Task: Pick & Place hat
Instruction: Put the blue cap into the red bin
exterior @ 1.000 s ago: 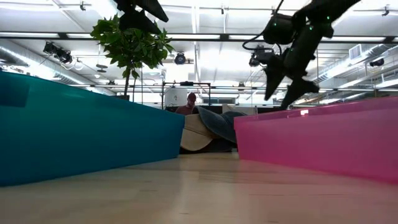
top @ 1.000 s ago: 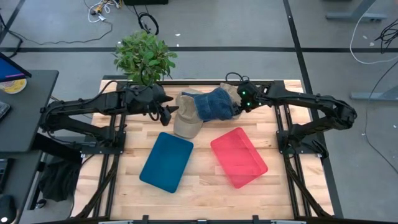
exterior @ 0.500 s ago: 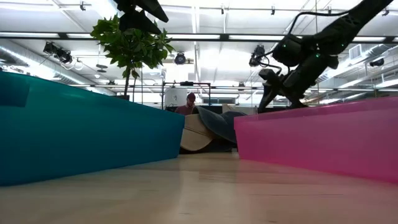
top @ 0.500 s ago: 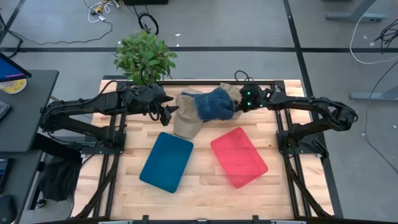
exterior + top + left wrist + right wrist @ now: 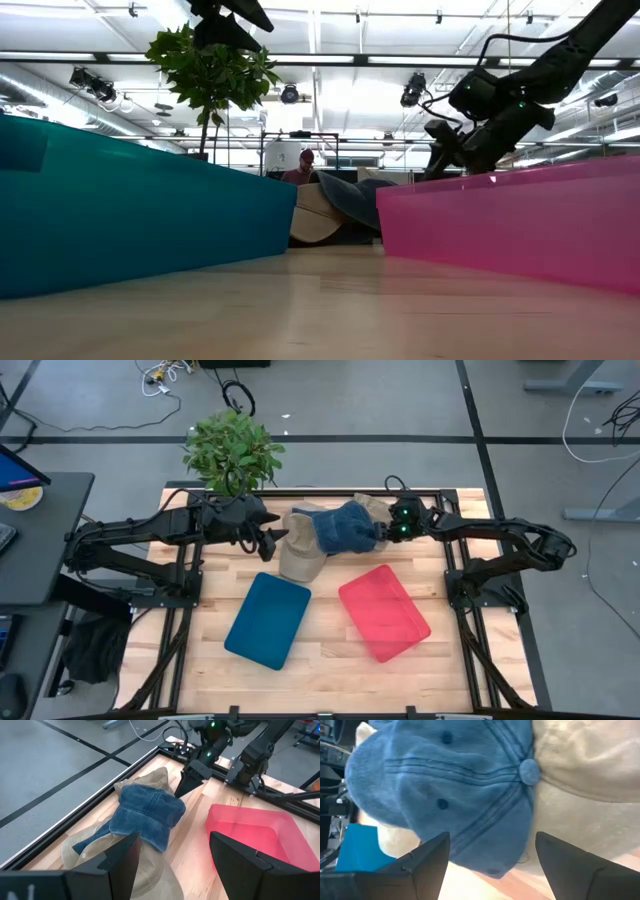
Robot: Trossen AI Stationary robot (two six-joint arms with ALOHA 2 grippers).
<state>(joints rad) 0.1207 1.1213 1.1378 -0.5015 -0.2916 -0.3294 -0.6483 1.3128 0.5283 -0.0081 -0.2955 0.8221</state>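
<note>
- Blue hat [image 5: 340, 526] sits at the far middle of the table [image 5: 330, 660], piled on tan hats [image 5: 300, 557], with more tan showing at its 1 o'clock.
- Right gripper [image 5: 381, 535] is right at the blue hat's 3 o'clock edge, fingers apart, nothing clamped between them; its wrist view is filled with blue crown [image 5: 460, 785] and tan cloth [image 5: 590, 765].
- From the left wrist view the right gripper [image 5: 186, 782] tapers to a point just beside the blue hat [image 5: 145, 815].
- Left gripper [image 5: 268, 545] hangs at the pile's 9 o'clock, fingers [image 5: 120, 857] partly open, holding nothing.
- Blue bin [image 5: 267, 619] lies at the pile's 7 o'clock, red bin [image 5: 384, 612] at its 5 o'clock, well apart from each other.
- Plant [image 5: 232, 452] stands off the table's far edge, at 11 o'clock from the hats.
</note>
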